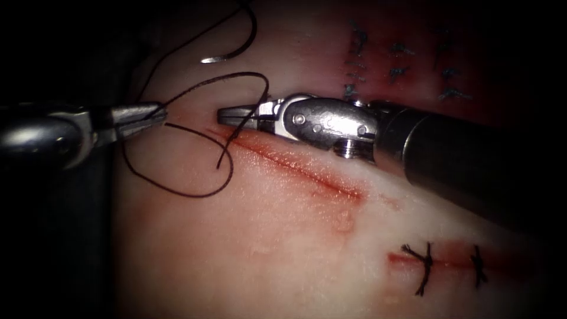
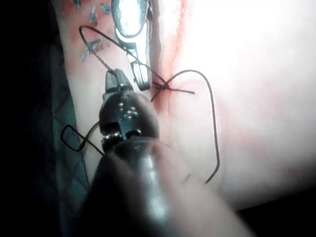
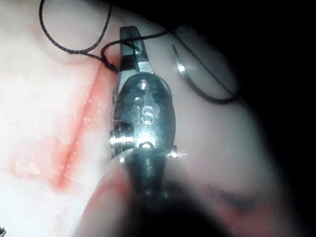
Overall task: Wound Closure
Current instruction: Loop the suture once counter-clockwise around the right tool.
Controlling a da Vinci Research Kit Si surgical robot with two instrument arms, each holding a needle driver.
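Currently: dark thread [image 1: 195,192] looped beside cut [image 1: 295,165]; my left tool [image 1: 155,113] clamps thread, right tool [image 1: 236,115] holds nothing; needle [image 1: 221,57] lies free on tissue [image 1: 236,254].

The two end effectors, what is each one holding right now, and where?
Left end effector: thread, near the knot. Right end effector: nothing, thread just loops over its jaws beside the cut. Needle lies free on the tissue.

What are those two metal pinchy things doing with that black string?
Two robot tools are sewing a cut in the tissue. The left tool pinches the thread. The right tool only has the thread looped over its jaws, right at the cut's left end, where a knot sits. The curved needle lies loose on the tissue, held by neither tool, not stuck in.
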